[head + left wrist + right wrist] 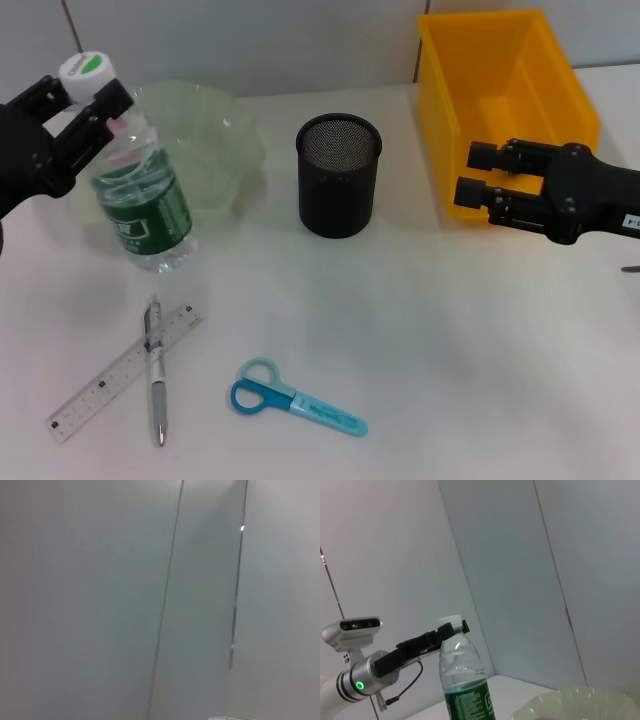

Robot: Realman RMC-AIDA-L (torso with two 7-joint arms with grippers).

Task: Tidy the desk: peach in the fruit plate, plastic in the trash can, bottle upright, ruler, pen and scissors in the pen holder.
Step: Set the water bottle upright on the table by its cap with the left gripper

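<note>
Gripping the bottle (143,195) at its neck, just under the white and green cap (84,70), the left gripper (88,112) is holding it closed between its fingers while the bottle is hanging, slightly tilted, above the table (450,350) in front of the pale green fruit plate (215,140). The bottle is looking thin-walled and slick, part-filled with water, so it is probably bottom-heavy and apt to sway under a neck hold; the stiff collar below the cap is the sounder place to pinch, since the soft body would dent. The right gripper (478,187) is hovering with its jaws apart beside the yellow trash can (500,70), holding nothing. The ruler (110,380) and pen (156,375) are lying crossed, touching, near the front edge, the scissors (290,397) just beside them, all well apart from the black mesh pen holder (339,175).
</note>
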